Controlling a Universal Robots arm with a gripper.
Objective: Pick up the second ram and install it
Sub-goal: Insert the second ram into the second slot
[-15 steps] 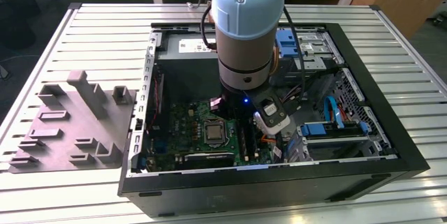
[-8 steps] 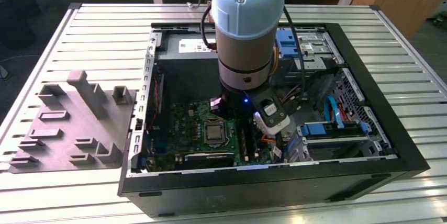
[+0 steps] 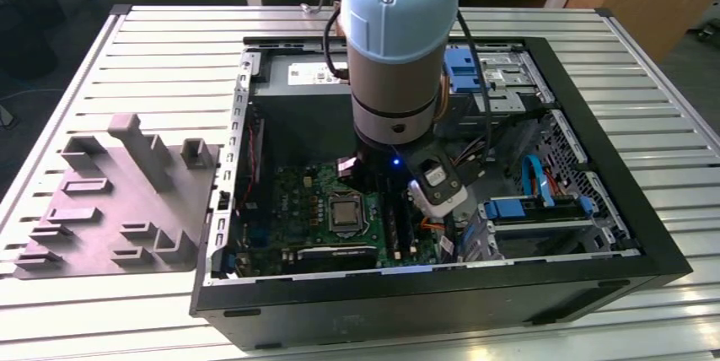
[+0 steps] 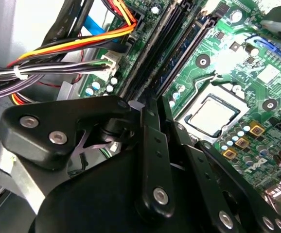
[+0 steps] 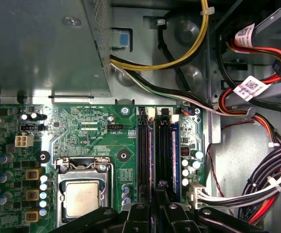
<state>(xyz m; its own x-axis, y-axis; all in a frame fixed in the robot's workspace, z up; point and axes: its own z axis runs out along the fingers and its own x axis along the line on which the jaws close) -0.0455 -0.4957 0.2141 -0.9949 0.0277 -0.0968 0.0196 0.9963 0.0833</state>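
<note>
My gripper (image 3: 389, 196) is down inside the open computer case, right over the memory slots of the green board (image 3: 309, 201). In the first wrist view its black fingers (image 5: 138, 213) stand close together at one end of the slots, and the gripper (image 5: 155, 196) is nearly shut around the second ram (image 5: 151, 155), a thin dark grey strip standing on edge in a slot between two long black slots. Another thin strip (image 5: 174, 150) sits in the slot beside it. In the second wrist view the gripper (image 4: 150, 104) meets the same slots. The processor socket (image 5: 82, 196) lies beside them.
The black case (image 3: 585, 285) walls surround the arm. Bundles of coloured cables (image 5: 257, 189) run close beside the slots, and a metal drive cage (image 5: 43, 43) stands beyond the board. A grey moulded fixture plate (image 3: 113, 209) lies on the slatted table at the exterior view's left.
</note>
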